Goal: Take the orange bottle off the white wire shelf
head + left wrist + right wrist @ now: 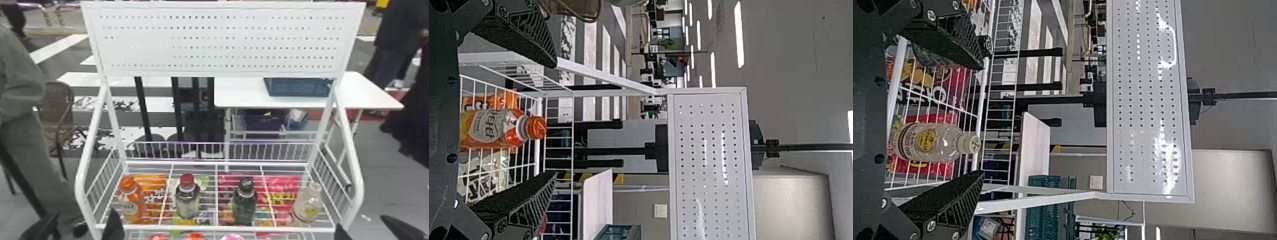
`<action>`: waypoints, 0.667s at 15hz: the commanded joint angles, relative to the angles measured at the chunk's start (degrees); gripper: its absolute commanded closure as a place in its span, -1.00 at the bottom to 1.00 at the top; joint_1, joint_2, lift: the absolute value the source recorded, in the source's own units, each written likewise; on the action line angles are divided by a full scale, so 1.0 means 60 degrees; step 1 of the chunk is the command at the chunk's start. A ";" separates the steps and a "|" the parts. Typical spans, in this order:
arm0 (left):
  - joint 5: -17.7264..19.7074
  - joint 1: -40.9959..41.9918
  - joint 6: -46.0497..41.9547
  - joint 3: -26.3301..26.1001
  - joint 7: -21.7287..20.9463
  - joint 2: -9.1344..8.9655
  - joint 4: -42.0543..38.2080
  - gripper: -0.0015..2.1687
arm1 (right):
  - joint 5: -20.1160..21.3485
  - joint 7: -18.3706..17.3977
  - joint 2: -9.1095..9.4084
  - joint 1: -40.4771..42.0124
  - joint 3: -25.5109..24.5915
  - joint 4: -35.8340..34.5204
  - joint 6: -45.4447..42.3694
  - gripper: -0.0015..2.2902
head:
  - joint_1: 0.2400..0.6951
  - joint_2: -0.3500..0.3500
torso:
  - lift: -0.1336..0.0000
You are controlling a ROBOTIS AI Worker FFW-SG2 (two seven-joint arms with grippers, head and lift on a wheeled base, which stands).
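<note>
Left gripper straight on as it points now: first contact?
Likely the orange-capped, white-labelled orange bottle, which lines up between the open fingers of the left gripper. Depth is unclear, though: the white wire shelf's front rail could catch first.

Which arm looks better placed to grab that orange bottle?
The left, I'd say. The orange bottle stands at the shelf's left end, ahead of the open left pincer. The right pincer is at the other end, near the pale bottle.
</note>
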 commanded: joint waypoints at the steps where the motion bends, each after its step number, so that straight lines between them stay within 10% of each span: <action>1: -0.0001 -0.0012 -0.0001 -0.0019 0.0017 0.0007 -0.0001 -0.86 | -0.0039 0.0027 0.0000 -0.0017 -0.0018 -0.0012 0.0057 -0.86 | 0.14 0.00 | 1.00; 10: -0.0031 -0.0056 0.0028 -0.0092 0.0017 0.0036 0.0043 -0.86 | -0.0039 0.0041 0.0059 -0.0090 -0.0018 -0.0012 0.0291 -0.86 | 0.14 0.00 | 1.00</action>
